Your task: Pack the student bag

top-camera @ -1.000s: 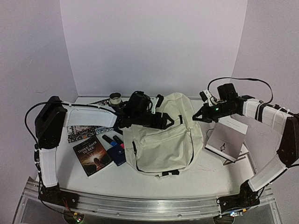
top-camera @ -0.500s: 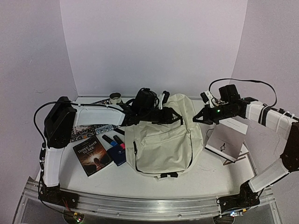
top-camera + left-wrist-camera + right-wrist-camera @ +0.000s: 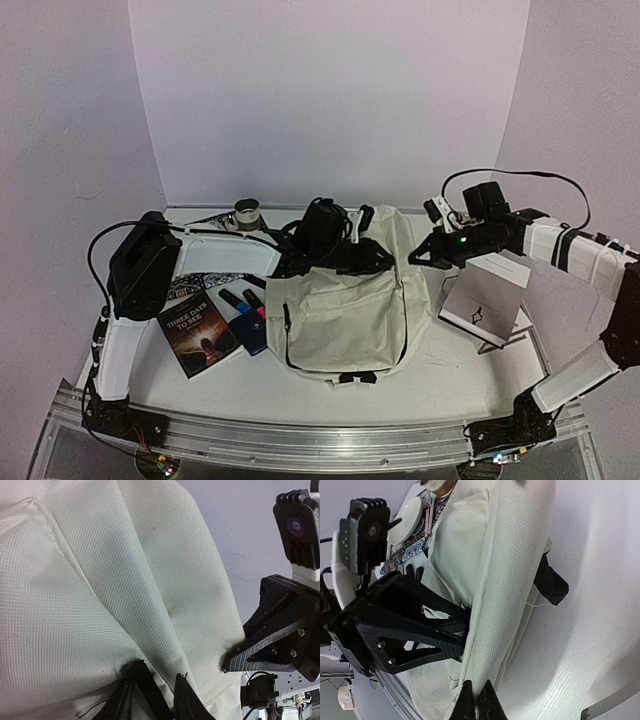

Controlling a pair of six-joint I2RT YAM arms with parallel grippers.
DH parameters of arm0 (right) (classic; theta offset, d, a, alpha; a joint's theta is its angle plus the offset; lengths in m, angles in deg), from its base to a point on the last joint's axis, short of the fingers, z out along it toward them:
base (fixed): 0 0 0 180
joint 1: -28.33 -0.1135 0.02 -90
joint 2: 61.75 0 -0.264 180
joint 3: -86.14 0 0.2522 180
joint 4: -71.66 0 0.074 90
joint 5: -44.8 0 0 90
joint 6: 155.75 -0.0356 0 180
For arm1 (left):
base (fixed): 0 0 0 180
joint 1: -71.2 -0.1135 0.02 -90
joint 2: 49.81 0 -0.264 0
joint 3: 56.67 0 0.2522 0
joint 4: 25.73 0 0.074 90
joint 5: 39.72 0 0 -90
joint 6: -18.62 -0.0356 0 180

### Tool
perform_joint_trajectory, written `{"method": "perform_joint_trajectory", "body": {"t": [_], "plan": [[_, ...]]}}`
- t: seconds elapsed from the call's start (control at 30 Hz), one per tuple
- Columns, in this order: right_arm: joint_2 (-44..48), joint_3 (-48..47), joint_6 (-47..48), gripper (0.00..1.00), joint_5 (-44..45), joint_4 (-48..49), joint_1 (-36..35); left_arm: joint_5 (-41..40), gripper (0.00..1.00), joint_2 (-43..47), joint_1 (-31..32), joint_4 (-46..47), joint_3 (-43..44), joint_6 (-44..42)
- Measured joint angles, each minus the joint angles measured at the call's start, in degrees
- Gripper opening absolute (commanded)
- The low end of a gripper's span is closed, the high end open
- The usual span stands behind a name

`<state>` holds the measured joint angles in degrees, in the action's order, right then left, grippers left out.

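Pinching coarse woven cream canvas, the right hand [image 3: 477, 700] has its fingers pressed together on a side fold of the student bag [image 3: 345, 320], a soft, rounded backpack slumped on the counter [image 3: 440, 385] between both hands. The left hand [image 3: 152, 695] nips a black webbing strap [image 3: 149, 686] (a loose thread shows) at the bag's top. Since a second ago that hand has narrowed and travelled rightward, the top sinking slightly lower.

The bag [image 3: 345, 315] fills the centre; book [image 3: 197, 335] and pens [image 3: 233, 298] crowd its left; notebooks [image 3: 485, 300] its right; bare table [image 3: 440, 385] near.
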<state>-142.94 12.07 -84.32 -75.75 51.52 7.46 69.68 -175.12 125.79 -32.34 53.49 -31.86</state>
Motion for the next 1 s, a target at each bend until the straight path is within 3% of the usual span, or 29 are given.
{"method": "perform_joint_trajectory", "body": {"t": [0.27, 0.53, 1.0], "plan": [[0.1, 0.0, 0.1, 0.0, 1.3, -0.3, -1.0, 0.5, 0.0, -0.6, 0.0, 0.0, 0.2, 1.0], [0.4, 0.0, 0.7, 0.0, 4.6, -1.5, -1.3, -0.2, 0.0, -0.2, 0.0, 0.0, -0.5, -0.5], [2.7, 0.0, 2.5, 0.0, 11.6, -3.9, -1.8, -6.2, 0.0, 9.2, 0.0, 0.4, -11.8, -5.0]]}}
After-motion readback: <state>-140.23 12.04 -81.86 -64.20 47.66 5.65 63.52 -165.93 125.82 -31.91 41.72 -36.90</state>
